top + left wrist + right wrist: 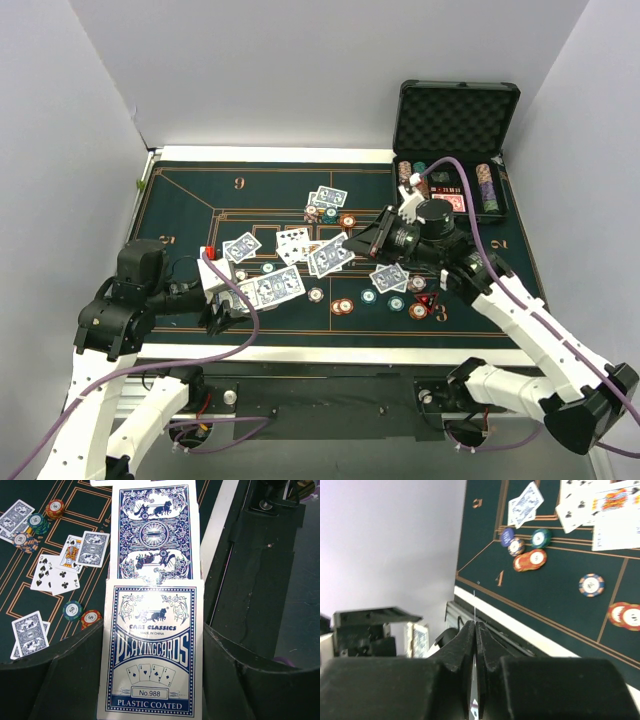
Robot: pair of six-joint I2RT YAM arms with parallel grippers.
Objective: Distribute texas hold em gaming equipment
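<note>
My right gripper (352,243) pinches one card (330,256) edge-on, sticking out leftward over the mid-table felt (200,200); my left gripper (152,680) clamps the pack (152,645) lengthwise at the near-left edge.

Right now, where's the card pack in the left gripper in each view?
Top external: card pack lower left, in the left gripper.
Left wrist: bottom centre, between the fingers.
Right wrist: probably the small box far left.
Shared landmark: green felt with orange lines.
</note>
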